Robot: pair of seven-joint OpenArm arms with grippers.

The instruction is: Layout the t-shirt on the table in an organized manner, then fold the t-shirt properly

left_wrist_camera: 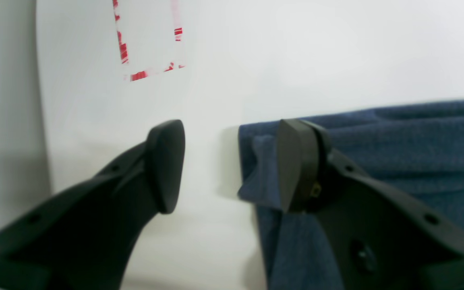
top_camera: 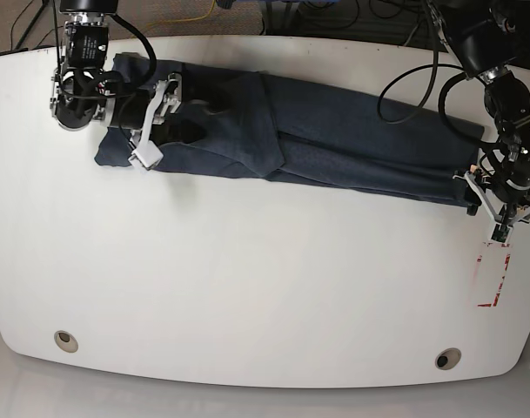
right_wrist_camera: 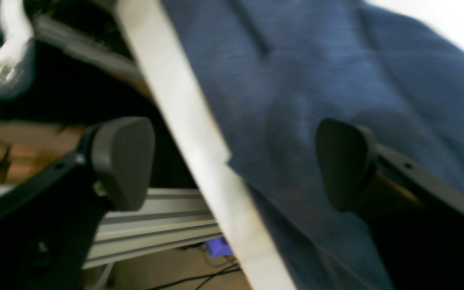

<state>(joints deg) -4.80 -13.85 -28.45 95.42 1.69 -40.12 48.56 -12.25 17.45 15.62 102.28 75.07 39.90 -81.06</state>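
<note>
Base view, left to right. The right arm reaches in from the far left corner, its wrist held well above the left end of the t-shirt (top_camera: 334,139). The right gripper (top_camera: 156,122) points rightward along the cloth. The t-shirt is stretched as a long, narrow, creased band across the far half of the table (top_camera: 247,287), running from the far left down to the right edge. Two round grommets (top_camera: 65,340) sit near the front edge, well apart from the cloth.

The left arm descends from the far right corner, cables looped about it, and its left gripper (top_camera: 495,205) hangs at the band's right end, above a red-taped rectangle (top_camera: 491,274).

Jaws — right gripper: spread wide, one pad over the fabric, the other also over the fabric; nothing is pinched between them. Left gripper: parted, one pad high above the cloth's corner edge, the other over bare table — no fabric is clamped.
</note>
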